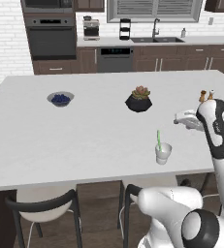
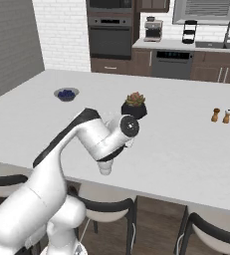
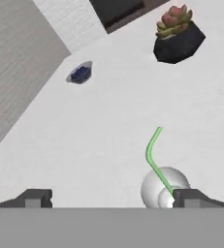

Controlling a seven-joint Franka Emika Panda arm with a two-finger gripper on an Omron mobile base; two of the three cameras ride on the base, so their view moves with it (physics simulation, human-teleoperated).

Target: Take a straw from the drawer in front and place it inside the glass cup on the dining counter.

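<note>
Left to right in the left base view: small grey bowl of dark blue berries on the far left of the large white rectangular dining counter, then the black faceted pot with a pink-green succulent near the middle, then the small translucent whitish glass cup toward the near edge, then the white arm's two-finger gripper on the right, with 2 small brown and white shakers behind it. 2 black chairs with pale seats tucked under the near edge.

Thin bright green straw stands in the glass cup, leaning a bit, upper part sticking out above the rim. Hand view agrees: straw runs down into the round cup, bent end up and out, the cup sitting right by 1 of the dark fingertips.

Claw: spread wide, nothing between the fingers; the 2 tips sit far apart at the bottom of the hand view. Gripper is beside and above the cup, apart from the straw.

Progress, as a judgement: straw is in the cup and released, so the placing looks done. Nothing obvious left except pulling the arm clear without knocking the cup. Drawer state: cannot tell.
</note>
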